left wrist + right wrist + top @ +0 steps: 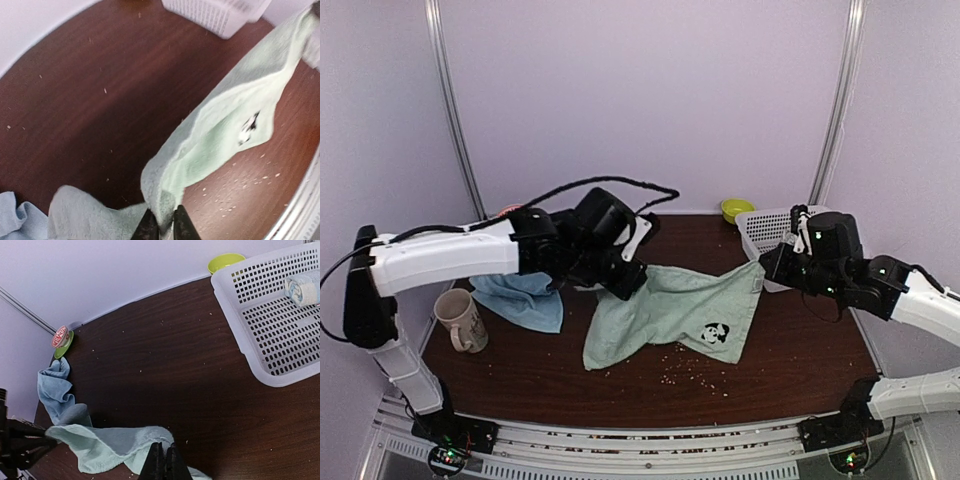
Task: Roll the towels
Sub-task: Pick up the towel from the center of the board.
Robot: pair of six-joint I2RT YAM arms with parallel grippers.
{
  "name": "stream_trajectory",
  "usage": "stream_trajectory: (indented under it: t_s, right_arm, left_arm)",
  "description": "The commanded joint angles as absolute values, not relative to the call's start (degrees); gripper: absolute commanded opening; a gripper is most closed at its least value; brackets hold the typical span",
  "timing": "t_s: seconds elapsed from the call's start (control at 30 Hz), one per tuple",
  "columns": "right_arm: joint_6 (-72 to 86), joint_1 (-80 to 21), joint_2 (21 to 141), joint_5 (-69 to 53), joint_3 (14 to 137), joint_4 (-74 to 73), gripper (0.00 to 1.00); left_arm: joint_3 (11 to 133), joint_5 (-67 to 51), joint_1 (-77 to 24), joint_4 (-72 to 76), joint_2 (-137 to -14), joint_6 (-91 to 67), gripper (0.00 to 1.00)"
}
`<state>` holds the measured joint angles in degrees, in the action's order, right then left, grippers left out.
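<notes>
jaws of the left gripper (165, 226) pinch a bunched edge of the green towel (670, 315); jaws of the right gripper (162, 461) are pressed together on its opposite corner. the towel stretches between them over the middle of the table (540, 375), printed mark up, its near side hanging low over the surface. the blue towel (525, 300) lies crumpled near the left edge, just behind the mug (460, 320). a basket (770, 222) sits at the far right corner.
</notes>
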<state>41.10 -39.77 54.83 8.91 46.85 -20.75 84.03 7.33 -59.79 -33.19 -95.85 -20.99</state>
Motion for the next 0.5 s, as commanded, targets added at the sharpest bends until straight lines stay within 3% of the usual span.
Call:
stream_trajectory:
  t_s: [0.0, 0.1, 0.17, 0.27, 0.47]
  right_arm:
    - [41.8, -39.1, 55.9, 10.8, 46.1, -18.3, 0.0]
    - [40.4, -38.5, 56.6, 11.0, 46.3, -19.0, 0.0]
    - [39.1, -38.2, 56.8, 10.8, 46.3, -19.2, 0.0]
    - [37.0, -38.0, 57.0, 11.0, 46.8, -20.4, 0.0]
    - [34.2, -37.8, 56.0, 11.6, 45.7, -22.1, 0.0]
  left_arm:
    - [81.7, 5.8, -59.6, -30.7, -104.0, -21.7, 0.18]
    - [80.0, 6.0, -59.5, -30.1, -103.8, -22.7, 0.49]
    - [77.7, 6.7, -59.4, -29.8, -101.5, -22.9, 0.62]
    - [73.6, 8.1, -58.4, -30.1, -96.8, -23.4, 0.69]
    - [68.4, 9.4, -53.0, -30.2, -93.4, -24.0, 0.69]
